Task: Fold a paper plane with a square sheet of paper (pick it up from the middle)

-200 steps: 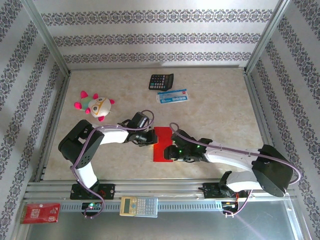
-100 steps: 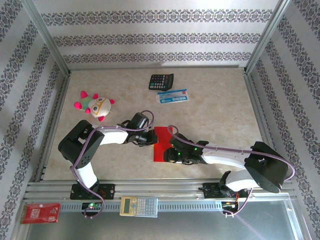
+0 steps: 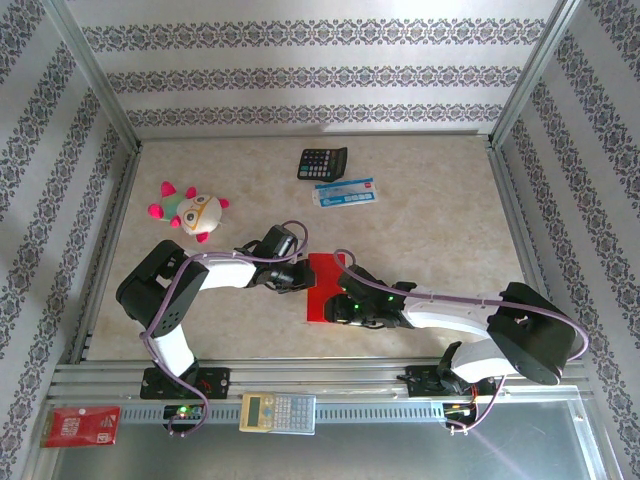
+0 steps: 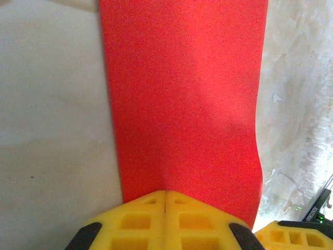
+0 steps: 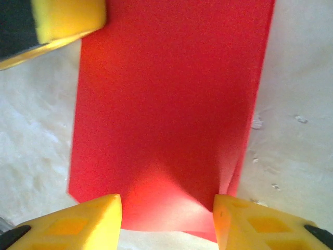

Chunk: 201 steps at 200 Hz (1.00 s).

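- Where it lies flat, paper (image 4: 182, 94): likely light, limp; lift the edge between spread tips of right pincer (image 5: 167, 221).
- Left pincer (image 4: 165, 203): pressed together, paper reaching its tips.

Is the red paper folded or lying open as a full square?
Folded: the square sheet of paper shows as a narrow rectangle, with a doubled edge in the right wrist view.
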Available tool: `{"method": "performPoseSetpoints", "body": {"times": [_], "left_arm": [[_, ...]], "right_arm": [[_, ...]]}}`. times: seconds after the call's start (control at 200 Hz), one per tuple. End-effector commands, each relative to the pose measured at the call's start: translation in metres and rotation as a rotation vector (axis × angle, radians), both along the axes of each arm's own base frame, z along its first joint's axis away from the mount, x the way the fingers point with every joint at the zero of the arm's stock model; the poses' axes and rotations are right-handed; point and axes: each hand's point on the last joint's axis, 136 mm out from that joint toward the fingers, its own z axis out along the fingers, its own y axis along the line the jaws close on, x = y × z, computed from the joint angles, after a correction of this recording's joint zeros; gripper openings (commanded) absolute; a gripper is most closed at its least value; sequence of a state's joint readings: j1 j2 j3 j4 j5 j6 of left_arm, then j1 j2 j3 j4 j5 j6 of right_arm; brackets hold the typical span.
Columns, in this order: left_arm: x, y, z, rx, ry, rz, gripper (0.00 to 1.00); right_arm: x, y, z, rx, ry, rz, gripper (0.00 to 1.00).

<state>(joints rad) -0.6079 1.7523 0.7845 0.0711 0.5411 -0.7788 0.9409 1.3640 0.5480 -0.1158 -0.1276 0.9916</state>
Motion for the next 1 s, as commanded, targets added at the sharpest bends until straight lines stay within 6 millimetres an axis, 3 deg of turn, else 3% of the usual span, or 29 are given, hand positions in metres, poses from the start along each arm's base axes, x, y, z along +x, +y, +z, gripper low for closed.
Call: {"method": "performPoseSetpoints", "body": {"times": [0.0, 0.285, 0.605, 0.849, 0.999], "left_arm": [[-0.026, 0.023, -0.037, 0.129, 0.102, 0.008, 0.07], [-0.027, 0.024, -0.038, 0.134, 0.106, 0.004, 0.07], [-0.027, 0.024, -0.039, 0.134, 0.109, 0.006, 0.07], [-0.028, 0.024, -0.039, 0.135, 0.113, 0.003, 0.07], [-0.029, 0.024, -0.039, 0.134, 0.116, 0.003, 0.07]], "right_arm": [[-0.002, 0.002, 0.001, 0.013, -0.021, 0.018, 0.49], [0.002, 0.007, 0.000, 0.011, -0.030, 0.027, 0.50], [-0.005, -0.009, -0.013, -0.057, 0.006, 0.000, 0.52], [0.001, 0.004, -0.015, -0.031, -0.004, 0.019, 0.53], [0.006, 0.011, -0.006, -0.008, -0.033, 0.032, 0.53]]}}
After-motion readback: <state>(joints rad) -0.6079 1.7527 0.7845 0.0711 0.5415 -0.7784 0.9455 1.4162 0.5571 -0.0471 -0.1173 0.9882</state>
